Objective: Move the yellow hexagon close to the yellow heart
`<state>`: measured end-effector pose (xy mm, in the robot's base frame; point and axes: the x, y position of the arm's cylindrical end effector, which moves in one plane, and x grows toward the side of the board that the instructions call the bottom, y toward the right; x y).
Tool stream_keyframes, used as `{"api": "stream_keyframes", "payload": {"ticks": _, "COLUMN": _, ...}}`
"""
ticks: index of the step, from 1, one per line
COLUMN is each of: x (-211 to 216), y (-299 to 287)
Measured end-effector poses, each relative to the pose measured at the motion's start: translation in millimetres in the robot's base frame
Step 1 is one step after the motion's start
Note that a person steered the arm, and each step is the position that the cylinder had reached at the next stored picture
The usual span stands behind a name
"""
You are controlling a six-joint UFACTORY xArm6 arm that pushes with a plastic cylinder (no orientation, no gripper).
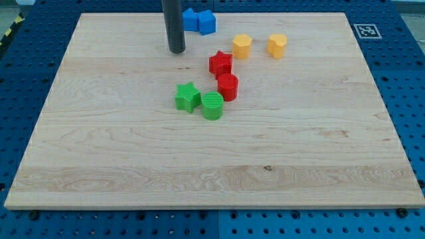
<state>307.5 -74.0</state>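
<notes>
The yellow hexagon [242, 46] lies near the view's top, right of centre. The yellow heart [277, 44] lies a short gap to its right, not touching it. My tip [176, 50] rests on the board to the left of the hexagon, about a hundred pixels away, with the red star between them and lower. The rod rises straight out of the view's top.
A blue cube [206, 22] and another blue block [190, 18] sit at the top edge, right of the rod. A red star [220, 63] and red cylinder [228, 86] lie below the hexagon. A green star [188, 97] and green cylinder [212, 105] lie at centre.
</notes>
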Motion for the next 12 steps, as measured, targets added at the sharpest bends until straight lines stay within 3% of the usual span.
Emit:
{"api": "stream_keyframes", "payload": {"ticks": 2, "x": 15, "y": 4}}
{"api": "stream_keyframes", "payload": {"ticks": 4, "x": 43, "y": 78}}
{"api": "stream_keyframes", "payload": {"ticks": 5, "x": 44, "y": 97}}
{"api": "stream_keyframes", "payload": {"ticks": 8, "x": 18, "y": 74}}
{"api": "stream_keyframes", "payload": {"ticks": 10, "x": 18, "y": 131}}
{"api": "stream_keyframes", "payload": {"ticks": 12, "x": 18, "y": 146}}
